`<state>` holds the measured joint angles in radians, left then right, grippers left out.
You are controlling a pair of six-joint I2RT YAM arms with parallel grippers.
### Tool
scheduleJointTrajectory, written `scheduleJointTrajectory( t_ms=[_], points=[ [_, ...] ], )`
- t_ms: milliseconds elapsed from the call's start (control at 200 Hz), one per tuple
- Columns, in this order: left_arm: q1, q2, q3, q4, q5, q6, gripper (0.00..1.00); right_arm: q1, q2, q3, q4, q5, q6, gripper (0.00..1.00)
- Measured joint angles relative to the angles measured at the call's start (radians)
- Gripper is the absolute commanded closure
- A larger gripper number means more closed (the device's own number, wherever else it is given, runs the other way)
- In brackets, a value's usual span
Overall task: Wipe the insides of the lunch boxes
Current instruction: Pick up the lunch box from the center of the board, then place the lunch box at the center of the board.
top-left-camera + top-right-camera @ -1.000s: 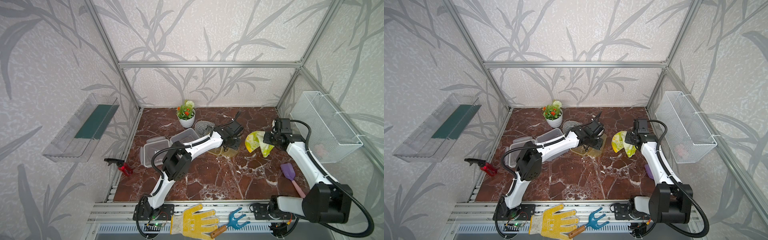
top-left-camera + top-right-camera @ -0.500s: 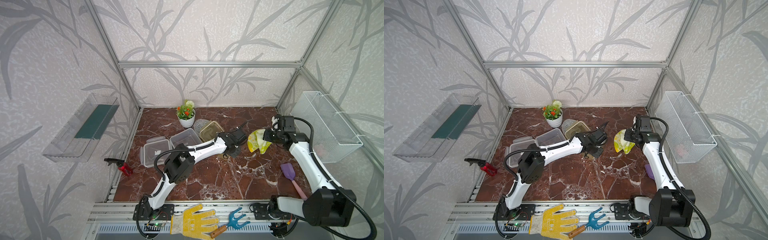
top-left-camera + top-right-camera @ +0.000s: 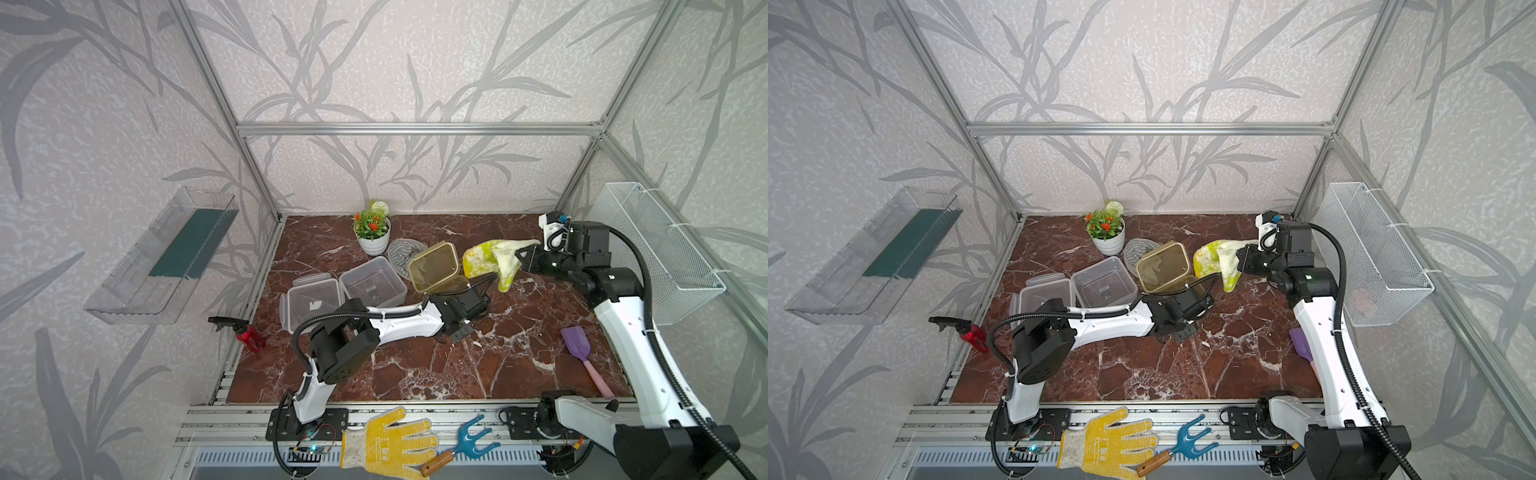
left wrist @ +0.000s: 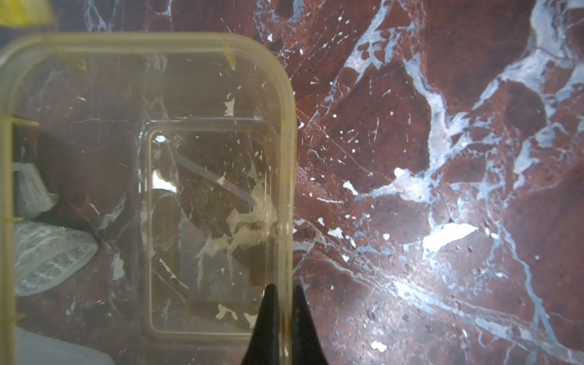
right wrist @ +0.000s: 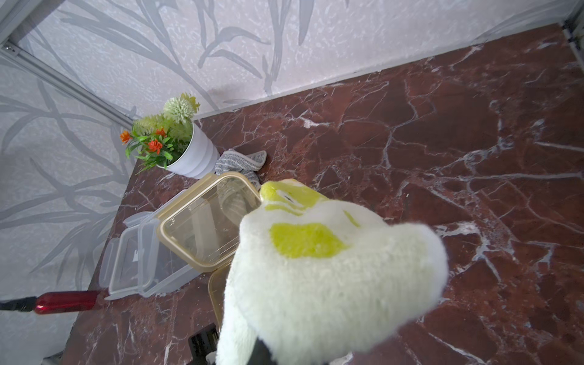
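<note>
Here left hand [image 4: 282, 316] pinches amber box [image 4: 145, 177] wall (hidden in top views); right hand [image 3: 524, 261] grips cloth [image 3: 490, 259].

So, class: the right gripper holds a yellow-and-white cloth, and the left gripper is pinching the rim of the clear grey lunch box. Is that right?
One detail is wrong. The left gripper pinches the rim of the amber lunch box, not the clear grey one, as the left wrist view shows. The right gripper does hold the yellow-and-white cloth.

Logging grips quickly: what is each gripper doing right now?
Left gripper: shut on the amber box rim.
Right gripper: shut on the cloth, held above the table.
</note>
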<state>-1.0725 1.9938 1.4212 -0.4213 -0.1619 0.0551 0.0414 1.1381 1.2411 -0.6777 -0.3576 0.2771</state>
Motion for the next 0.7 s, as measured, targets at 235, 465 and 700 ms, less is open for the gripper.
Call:
scheduleJointTrajectory(
  t_ms=[235,465,700],
  points=[
    [0.000,-0.027,-0.018,0.003,0.100,0.080,0.98,0.013,-0.048,-0.034,-0.032,-0.079,-0.014,0.99],
    [-0.001,-0.093,-0.121,0.066,0.134,0.111,0.98,0.139,-0.032,-0.151,0.019,-0.106,0.011,1.00],
    [-0.003,-0.196,-0.288,0.195,0.112,0.121,0.98,0.195,0.049,-0.347,0.124,-0.121,0.077,1.00]
  ],
)
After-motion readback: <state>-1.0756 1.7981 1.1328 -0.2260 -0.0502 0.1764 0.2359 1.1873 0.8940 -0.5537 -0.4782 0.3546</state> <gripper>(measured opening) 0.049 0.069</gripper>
